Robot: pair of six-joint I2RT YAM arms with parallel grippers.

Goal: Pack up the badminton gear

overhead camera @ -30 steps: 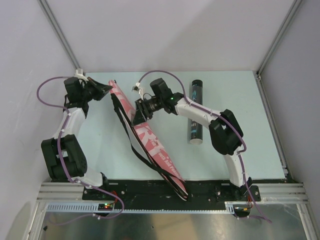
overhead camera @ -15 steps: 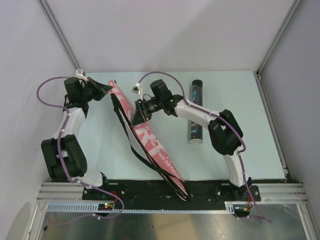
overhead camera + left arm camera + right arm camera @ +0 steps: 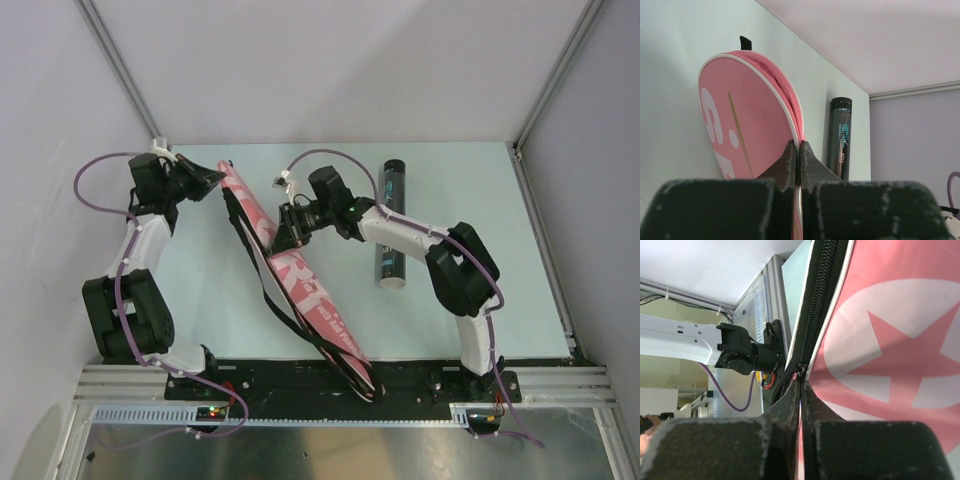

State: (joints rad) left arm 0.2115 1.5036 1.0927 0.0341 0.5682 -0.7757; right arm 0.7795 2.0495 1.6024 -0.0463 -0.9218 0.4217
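Leftmost, the left tool [image 3: 208, 181] is clenched on the far, rounded end of the racket case [image 3: 300, 280]. In the left wrist view its two fingertips are pressed together over the white-piped rim of that end. The pink panel with its white lettering rises to the left of the pinch.

The case stands on edge on the pale surface [image 3: 200, 290]. It runs in a long diagonal from the far left, near the back wall, to the near edge between the two arm bases. Its black strap [image 3: 262, 290] hangs in a loose loop along the case's left side, touching the surface.

Further right, the right tool [image 3: 284, 236] is clenched at the upper edge of the case, partway along from the far end. In the right wrist view its fingertips meet right at the black zipper [image 3: 820, 300], with the zipper's pull caught between them.

Rightmost, the black printed tube [image 3: 390, 230] lies flat on the surface, pointing away from the arms. It is apart from the case, and the right arm crosses above its middle.
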